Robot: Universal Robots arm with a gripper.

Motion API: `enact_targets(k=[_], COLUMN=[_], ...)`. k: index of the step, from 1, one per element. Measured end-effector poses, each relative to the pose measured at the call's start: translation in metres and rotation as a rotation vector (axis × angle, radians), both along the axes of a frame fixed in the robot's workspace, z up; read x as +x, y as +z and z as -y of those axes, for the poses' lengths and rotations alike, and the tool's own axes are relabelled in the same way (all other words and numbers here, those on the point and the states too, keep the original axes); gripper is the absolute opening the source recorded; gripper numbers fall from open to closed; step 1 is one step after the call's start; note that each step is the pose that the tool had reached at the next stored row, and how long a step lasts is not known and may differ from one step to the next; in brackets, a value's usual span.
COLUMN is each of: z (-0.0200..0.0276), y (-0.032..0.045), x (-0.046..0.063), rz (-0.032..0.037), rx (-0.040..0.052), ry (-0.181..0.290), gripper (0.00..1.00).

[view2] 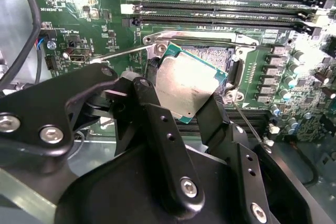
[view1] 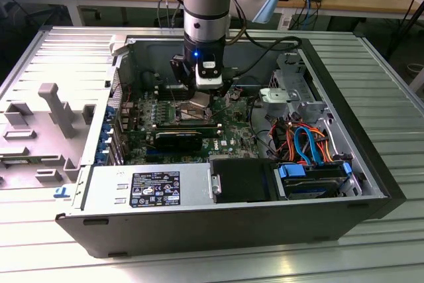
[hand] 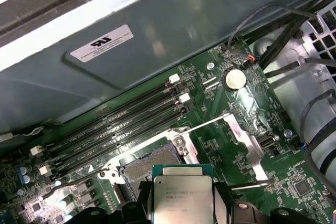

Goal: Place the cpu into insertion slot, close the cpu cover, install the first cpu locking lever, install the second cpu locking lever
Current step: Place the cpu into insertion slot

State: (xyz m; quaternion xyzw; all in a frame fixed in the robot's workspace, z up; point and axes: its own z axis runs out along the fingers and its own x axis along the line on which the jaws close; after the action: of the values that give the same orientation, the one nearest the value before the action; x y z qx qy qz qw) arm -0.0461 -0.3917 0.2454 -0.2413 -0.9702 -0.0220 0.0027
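Observation:
My gripper [view2: 184, 106] is shut on the cpu [view2: 186, 85], a flat silvery square chip with a green edge, pinched between two black fingers [view2: 152, 108]. The chip hangs tilted over the insertion slot [view2: 212, 56], a dark square socket with a silvery rim on the green board; I cannot tell whether it touches. In the first wrist view the cpu [hand: 181, 198] sits just short of the insertion slot [hand: 147, 169], and the cpu cover [hand: 247, 142] stands open beside it. Two thin locking levers [view2: 121, 53] [view2: 247, 124] stick out free. In the exterior view the gripper [view1: 202, 97] is inside the open case.
Long black memory slots [view2: 220, 3] run beside the socket. A black graphics card [view1: 179, 140], a power supply [view1: 146, 187], a drive bay [view1: 311, 180] and coloured cables [view1: 305, 140] crowd the case. The case walls [view1: 351, 130] surround the board.

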Motion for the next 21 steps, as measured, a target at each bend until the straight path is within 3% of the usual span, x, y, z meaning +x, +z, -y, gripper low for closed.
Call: enact_targets(k=[21], z=[0.0000], y=[-0.0001], x=[0.0000], rz=[-0.0001], rx=[-0.0009], ry=[-0.202], gripper=[0.55])
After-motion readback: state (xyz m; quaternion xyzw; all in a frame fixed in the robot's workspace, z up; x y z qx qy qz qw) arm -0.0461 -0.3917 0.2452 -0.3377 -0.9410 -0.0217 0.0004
